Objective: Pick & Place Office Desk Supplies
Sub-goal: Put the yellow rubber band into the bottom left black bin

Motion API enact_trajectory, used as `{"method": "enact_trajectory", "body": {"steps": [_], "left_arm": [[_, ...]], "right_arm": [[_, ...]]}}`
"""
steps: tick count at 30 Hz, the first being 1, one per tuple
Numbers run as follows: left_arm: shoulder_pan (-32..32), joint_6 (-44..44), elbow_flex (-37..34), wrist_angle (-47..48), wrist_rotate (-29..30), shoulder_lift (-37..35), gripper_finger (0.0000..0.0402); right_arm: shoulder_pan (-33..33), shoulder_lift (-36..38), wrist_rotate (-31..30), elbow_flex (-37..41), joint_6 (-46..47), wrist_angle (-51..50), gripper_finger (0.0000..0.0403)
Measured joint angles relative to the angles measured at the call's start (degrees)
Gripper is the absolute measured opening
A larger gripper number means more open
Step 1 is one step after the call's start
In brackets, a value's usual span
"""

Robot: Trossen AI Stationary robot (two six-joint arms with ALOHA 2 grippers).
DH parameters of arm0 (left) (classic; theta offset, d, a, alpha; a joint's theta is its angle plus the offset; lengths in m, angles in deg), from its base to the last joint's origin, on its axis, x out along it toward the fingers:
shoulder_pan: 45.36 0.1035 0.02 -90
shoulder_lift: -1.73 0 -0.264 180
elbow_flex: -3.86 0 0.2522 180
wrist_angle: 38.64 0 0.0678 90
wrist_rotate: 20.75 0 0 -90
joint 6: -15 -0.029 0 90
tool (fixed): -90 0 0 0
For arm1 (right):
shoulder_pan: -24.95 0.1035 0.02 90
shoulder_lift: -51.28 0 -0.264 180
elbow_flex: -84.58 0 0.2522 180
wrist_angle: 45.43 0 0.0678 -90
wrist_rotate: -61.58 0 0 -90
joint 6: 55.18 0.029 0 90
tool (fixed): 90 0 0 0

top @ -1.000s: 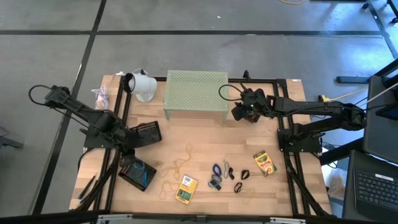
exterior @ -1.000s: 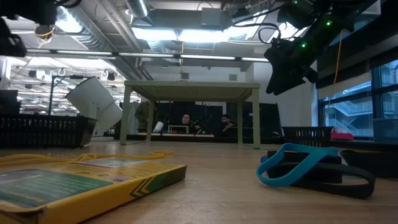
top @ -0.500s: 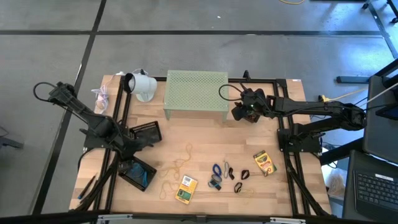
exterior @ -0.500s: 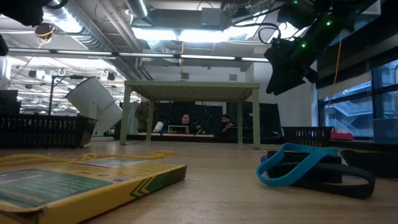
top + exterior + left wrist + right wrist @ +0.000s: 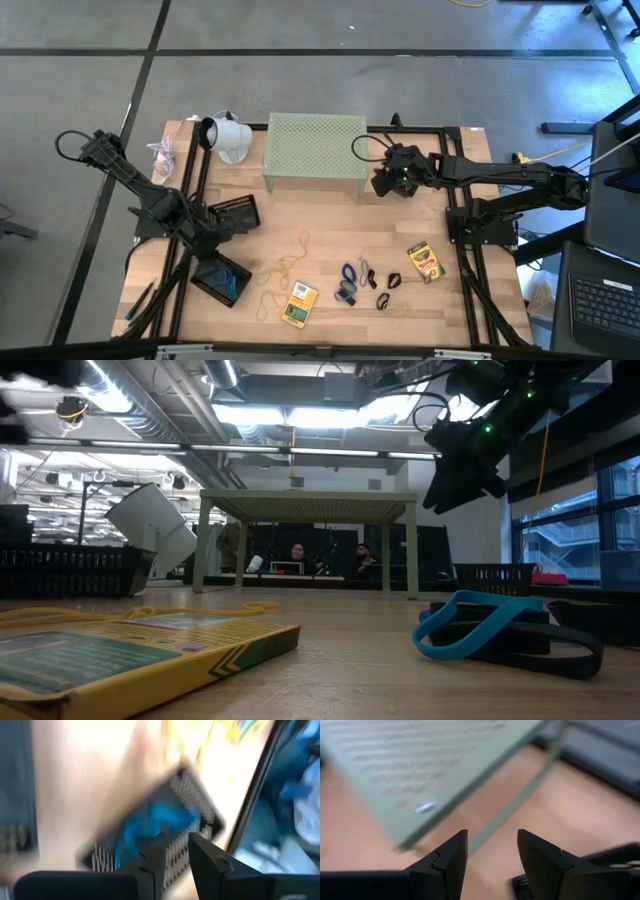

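The left gripper [image 5: 174, 851], fingers slightly parted and empty, hangs directly over the black mesh tray [image 5: 222, 279] holding blue rubber bands [image 5: 152, 821], apparently a drop-off. The right gripper [image 5: 491, 855], open, is moving beside the pale green perforated riser [image 5: 316, 143].

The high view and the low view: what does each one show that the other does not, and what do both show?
Only the high view shows the left gripper above a black mesh tray holding something blue, plus a second yellow-green card box. Only the low view shows people seated in the room behind. Both show the pale green perforated riser, the white cup-shaped object and the right gripper beside the riser.
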Motion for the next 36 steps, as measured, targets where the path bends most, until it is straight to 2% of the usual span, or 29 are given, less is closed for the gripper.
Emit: {"method": "enact_trajectory", "body": {"steps": [3,9,12,14,21,25,29,36], "left_arm": [[0.0,-8.3,0.0,-7.3,10.4,0.0,0.0077],[0.0,-27.6,0.0,-20.9,30.5,0.0,0.0077],[0.0,-33.4,0.0,-24.8,37.9,0.2,0.0079],[0.0,-35.9,0.0,-26.1,40.3,0.5,0.0083],[0.0,-36.8,0.0,-27.2,40.5,4.1,0.0118],[0.5,-37.5,0.0,-30.6,41.2,8.8,0.0147],[3.6,-38.0,0.0,-34.6,41.8,14.0,0.0169],[14.1,-37.5,0.0,-41.0,27.8,23.7,0.0175]], "right_arm": [[1.3,-0.2,6.6,0.0,-0.9,0.5,0.0176],[7.6,-2.7,11.8,0.0,-1.5,0.8,0.0176],[12.1,-4.7,13.3,0.0,-1.5,1.2,0.0176],[14.8,-6.3,13.4,0.0,-1.6,1.5,0.0176],[22.3,-12.9,13.3,0.0,-3.5,3.7,0.0176],[24.0,-15.9,13.2,0.0,-5.0,7.0,0.0176],[24.3,-17.0,13.1,0.0,-5.2,8.7,0.0176],[24.3,-17.0,11.3,0.0,-6.2,9.0,0.0176]]}}
